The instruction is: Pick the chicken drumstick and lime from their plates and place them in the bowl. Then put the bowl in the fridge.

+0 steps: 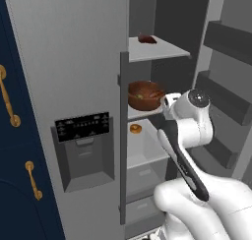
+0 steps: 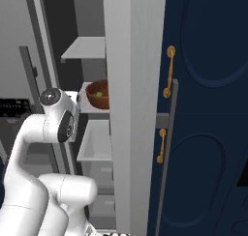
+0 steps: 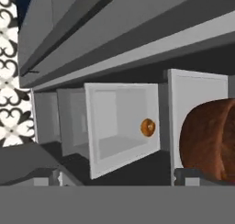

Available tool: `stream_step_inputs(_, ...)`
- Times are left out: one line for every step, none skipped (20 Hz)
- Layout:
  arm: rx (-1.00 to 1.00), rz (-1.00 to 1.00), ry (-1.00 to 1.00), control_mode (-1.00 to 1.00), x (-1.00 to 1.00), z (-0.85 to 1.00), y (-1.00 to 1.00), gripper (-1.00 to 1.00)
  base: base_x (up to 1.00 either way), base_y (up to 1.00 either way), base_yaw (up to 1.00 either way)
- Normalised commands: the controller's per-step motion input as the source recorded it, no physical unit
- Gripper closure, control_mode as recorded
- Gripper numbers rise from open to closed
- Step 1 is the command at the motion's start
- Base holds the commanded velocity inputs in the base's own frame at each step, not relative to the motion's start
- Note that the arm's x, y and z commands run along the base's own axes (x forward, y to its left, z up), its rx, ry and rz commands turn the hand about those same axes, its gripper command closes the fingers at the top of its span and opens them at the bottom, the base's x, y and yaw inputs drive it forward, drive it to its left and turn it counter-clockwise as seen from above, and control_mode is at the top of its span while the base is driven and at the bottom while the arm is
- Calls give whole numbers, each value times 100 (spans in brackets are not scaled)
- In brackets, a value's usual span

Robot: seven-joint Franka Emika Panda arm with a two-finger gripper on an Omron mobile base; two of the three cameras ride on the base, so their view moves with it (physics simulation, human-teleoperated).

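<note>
**Inspector:** Where is the bowl?

**Assistant:** On a middle shelf inside the open fridge, upright. The claw is just beside it, at shelf height. In the hand view, which is rolled, the bowl's dark reddish-brown wall shows at the right edge, close to one fingertip.

**Inspector:** Contents?

**Assistant:** The lime shows green inside the bowl in the right base view. A darker piece lies with it in the left base view; I cannot tell whether that is the drumstick.

**Inspector:** State of the claw?

**Assistant:** Spread wide, holding nothing. Contact with the bowl cannot be determined.

**Inspector:** Other items?

**Assistant:** A small orange round item sits in the white drawer compartment below the bowl's shelf. A reddish-brown item lies on the shelf above. Navy cabinets with gold handles flank the fridge.
</note>
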Motion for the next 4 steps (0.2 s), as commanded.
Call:
stream_step_inputs(0, -13, 0, -100, -100, 0, -7, -100, 0, 0, 0)
stream_step_inputs(0, -13, 0, -100, -100, 0, -7, -100, 0, 0, 0)
stream_step_inputs(0, -12, 0, -100, -100, 0, -7, -100, 0, 0, 0)
stream_step_inputs(0, -11, -4, -100, -100, 0, -11, -100, 0, 0, 0)
